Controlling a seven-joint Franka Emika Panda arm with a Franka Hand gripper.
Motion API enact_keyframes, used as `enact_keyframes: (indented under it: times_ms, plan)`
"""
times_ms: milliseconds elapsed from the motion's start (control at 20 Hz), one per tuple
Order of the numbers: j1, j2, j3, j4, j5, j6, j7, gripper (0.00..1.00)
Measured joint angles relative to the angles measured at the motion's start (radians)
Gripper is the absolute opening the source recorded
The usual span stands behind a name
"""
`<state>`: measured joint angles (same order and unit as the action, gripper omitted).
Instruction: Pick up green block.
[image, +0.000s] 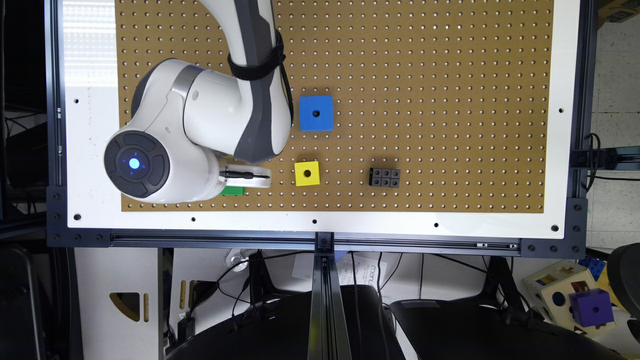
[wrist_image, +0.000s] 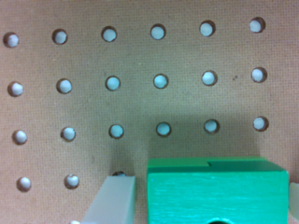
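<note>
Green block (image: 233, 190) peeks from under the white pincer (image: 247, 176) near the pegboard's (image: 425, 100) lower edge in the exterior view, while the wrist view shows it (wrist_image: 217, 191) between the pincer's (wrist_image: 205, 198) spread fingers (wrist_image: 114, 200), gaps either side.

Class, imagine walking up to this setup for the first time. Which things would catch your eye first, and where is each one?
The big white robot arm dominates the exterior view's left side of the brown pegboard. The gripper is open, its fingers on either side of the green block, with a gap showing beside at least one. Next come the blue cube, the smaller yellow cube below it in the picture, and a small black brick further toward the exterior view's right.
</note>
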<state>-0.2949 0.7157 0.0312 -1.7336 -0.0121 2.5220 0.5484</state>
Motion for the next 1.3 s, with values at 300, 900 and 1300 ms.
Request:
enact_keyframes:
  times_ms: [300,900,1300]
  plan:
    - [0.000,0.001,0.000,0.002,0.0003,0.001,0.000,0.00]
    - [0.000,0.000,0.000,0.002,0.0003,0.001,0.000,0.00]
    - [0.000,0.000,0.000,0.002,0.0003,0.001,0.000,0.00]
